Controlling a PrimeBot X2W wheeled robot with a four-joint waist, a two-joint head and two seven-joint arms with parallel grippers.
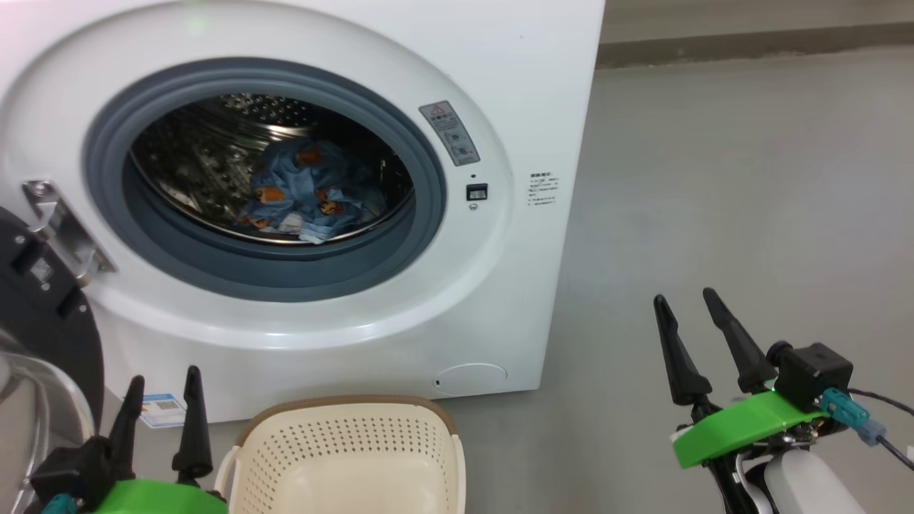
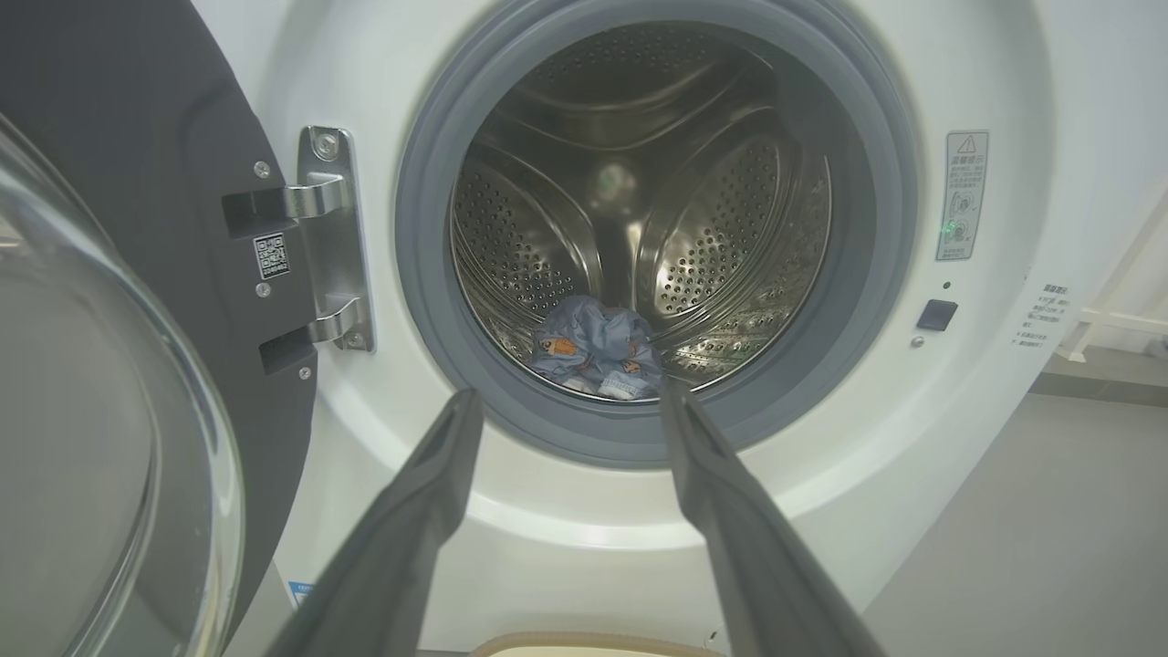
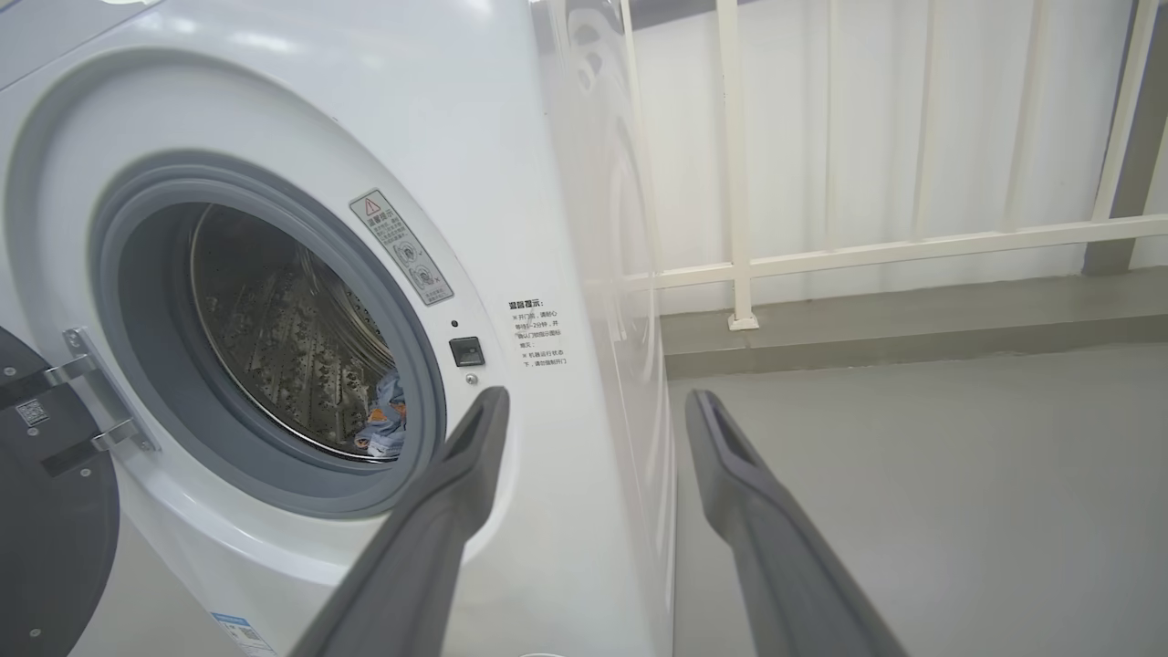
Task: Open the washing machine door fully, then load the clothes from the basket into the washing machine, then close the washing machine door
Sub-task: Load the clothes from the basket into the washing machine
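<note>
The washing machine door (image 1: 39, 314) stands open at the left of the washing machine (image 1: 514, 107). The clothes (image 1: 307, 189) lie on the bottom of the drum (image 1: 186, 164), near its front edge. The basket (image 1: 350, 442) stands on the floor (image 1: 714, 178) just before the machine. The left gripper (image 1: 164, 377) and the right gripper (image 1: 685, 296) have their fingers apart and hold nothing.

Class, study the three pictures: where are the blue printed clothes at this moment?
In the head view, left of centre, the clothes lie heaped at the bottom of the drum inside the washing machine, behind the grey gasket.
</note>
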